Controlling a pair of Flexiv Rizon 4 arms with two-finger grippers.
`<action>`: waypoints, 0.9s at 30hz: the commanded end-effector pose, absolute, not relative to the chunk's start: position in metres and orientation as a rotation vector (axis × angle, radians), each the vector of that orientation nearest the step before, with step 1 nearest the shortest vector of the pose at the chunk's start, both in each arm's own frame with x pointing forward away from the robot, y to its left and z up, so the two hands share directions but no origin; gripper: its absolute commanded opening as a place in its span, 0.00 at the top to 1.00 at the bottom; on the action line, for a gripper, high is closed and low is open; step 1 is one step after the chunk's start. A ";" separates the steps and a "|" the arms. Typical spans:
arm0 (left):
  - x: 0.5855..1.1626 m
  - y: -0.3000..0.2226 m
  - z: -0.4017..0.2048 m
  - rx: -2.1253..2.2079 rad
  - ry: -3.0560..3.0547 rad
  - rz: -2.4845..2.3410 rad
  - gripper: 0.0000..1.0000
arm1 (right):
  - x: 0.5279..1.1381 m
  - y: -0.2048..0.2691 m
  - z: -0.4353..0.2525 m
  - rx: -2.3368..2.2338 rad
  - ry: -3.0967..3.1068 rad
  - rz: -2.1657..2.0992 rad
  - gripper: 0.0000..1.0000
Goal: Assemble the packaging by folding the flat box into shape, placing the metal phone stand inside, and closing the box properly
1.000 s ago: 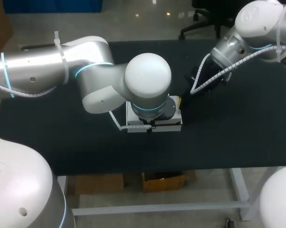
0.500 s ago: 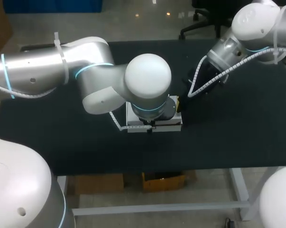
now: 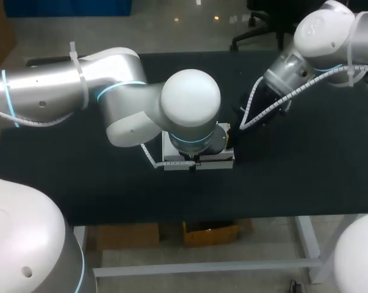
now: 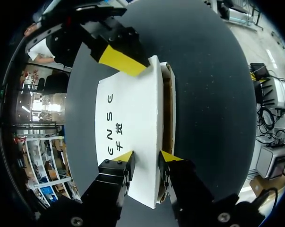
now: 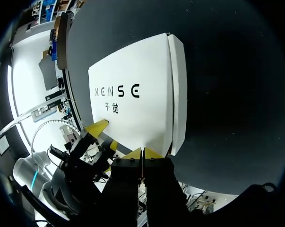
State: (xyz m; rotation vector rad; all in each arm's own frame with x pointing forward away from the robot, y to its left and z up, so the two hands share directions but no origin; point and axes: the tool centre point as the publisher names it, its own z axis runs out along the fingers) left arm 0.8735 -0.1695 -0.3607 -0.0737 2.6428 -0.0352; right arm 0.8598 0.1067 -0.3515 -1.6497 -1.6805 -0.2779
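The white box (image 3: 199,162) lies at the table's middle, mostly under my left arm's wrist. In the left wrist view its printed lid (image 4: 133,113) is down, with a brown cardboard strip (image 4: 167,109) showing along one side. My left gripper (image 4: 147,156) straddles the near end of the lid panel, a finger on either side, part open. My right gripper (image 5: 142,151) is shut, tips together against the opposite end of the box (image 5: 133,99); in the head view it is at the box's right end (image 3: 234,133). No metal phone stand shows in any view.
The black table (image 3: 293,165) is bare around the box, with open surface to the right and toward the front edge. My left arm's wrist (image 3: 190,97) hangs over the box and hides its far half.
My right arm has shifted slightly left, toward the box's right end. The left arm and the box have not moved.
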 end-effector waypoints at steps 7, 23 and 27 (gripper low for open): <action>0.873 -0.171 -0.360 -0.077 2.636 -0.029 0.66 | 0.861 0.106 -0.356 -1.652 -1.672 -0.272 1.00; 0.869 -0.165 -0.358 -0.094 2.632 -0.040 0.64 | 0.861 0.105 -0.360 -1.653 -1.661 -0.266 1.00; 0.864 -0.160 -0.355 -0.118 2.620 -0.073 0.62 | 0.860 0.105 -0.360 -1.655 -1.660 -0.267 1.00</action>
